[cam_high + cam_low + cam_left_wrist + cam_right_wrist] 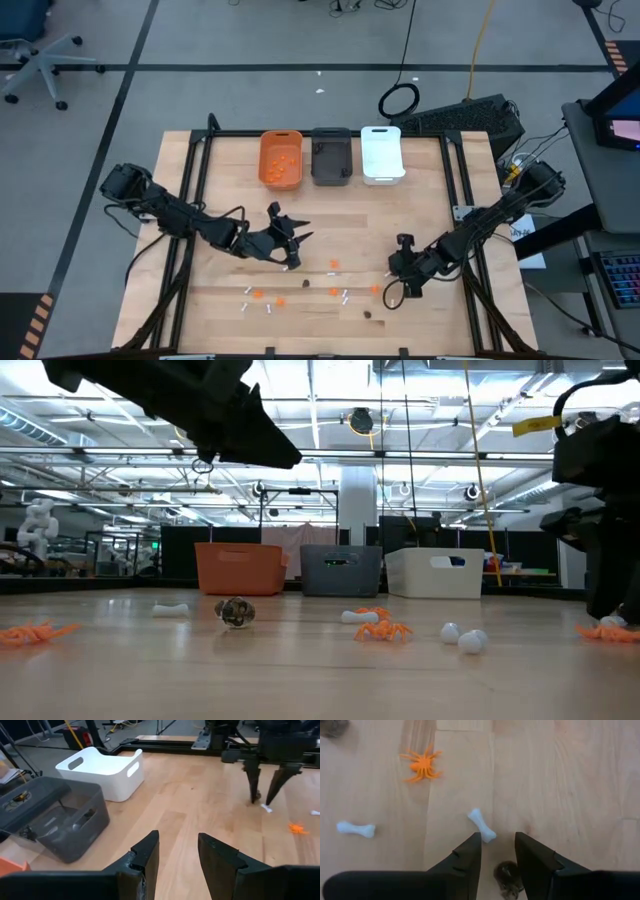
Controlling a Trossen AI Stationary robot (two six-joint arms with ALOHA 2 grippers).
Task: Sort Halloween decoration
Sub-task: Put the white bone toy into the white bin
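Wooden table (330, 230): pale planks with visible seams; I see the decoration pieces scattered on its near part.
Right gripper (497, 857): low over the table, dark fingers a narrow gap apart, nothing gripped yet; I judge it is about to take a piece.
Dark lump (507, 877): brown-black, rough and roundish, lying between the right fingers, partly hidden by them.
White bone (481, 825): small smooth stick with knobbed ends, just beside the tip of one right finger.
Second white bone (355, 829): same shape, lying well apart from the gripper.
Orange spider (421, 766): soft-looking plastic with thin legs, also well apart.
Left gripper (177, 852): raised above the table, fingers partly apart and empty, pointing across the table.
Bins: orange bin (281, 157), dark grey bin (331, 156) and white bin (381, 154) stand in a row at the far edge; smooth plastic, rectangular, with cut handles. The orange one already holds orange pieces.
Risk one: the finger can push the white bone or pinch it together with the lump, because they lie so close.
Risk two: the round lump can roll or squeeze out if the fingers close off its centre.
Risk three: a mixed grasp can put a bone into the wrong bin.
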